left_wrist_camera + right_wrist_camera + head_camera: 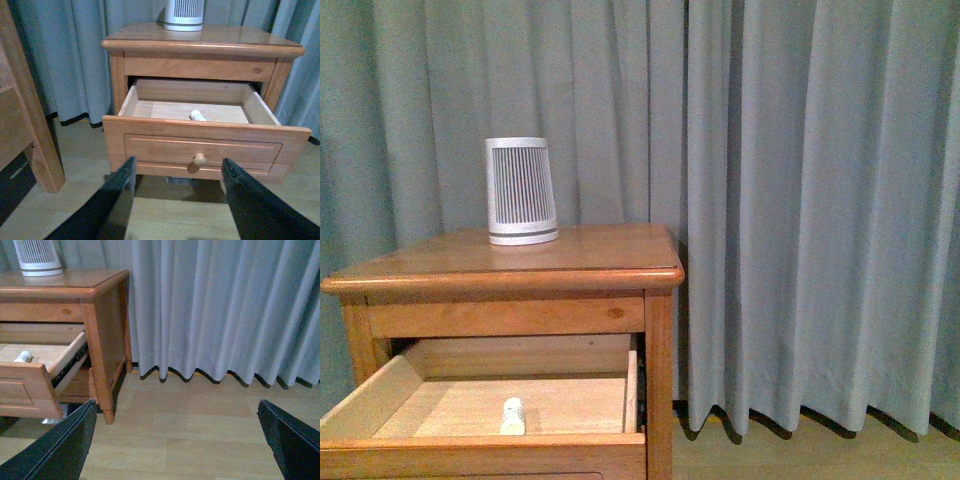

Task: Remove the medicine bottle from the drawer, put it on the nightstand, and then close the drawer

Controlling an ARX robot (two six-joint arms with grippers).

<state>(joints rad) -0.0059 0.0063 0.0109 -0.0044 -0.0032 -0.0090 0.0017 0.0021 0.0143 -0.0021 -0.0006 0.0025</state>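
A: The medicine bottle?
B: Tiny, white, capped, lying inside the pulled-out drawer, near its front.
A: The arms?
B: Low. The left tool gapes wide facing the drawer; the right tool is wide above the floor.

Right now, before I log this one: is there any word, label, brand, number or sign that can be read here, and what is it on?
No text can be read in any view.
The small white bottle in the open drawer: any label is too small to make out.
The ribbed white device on the nightstand: only slats show, no brand mark.
The curtain: plain.
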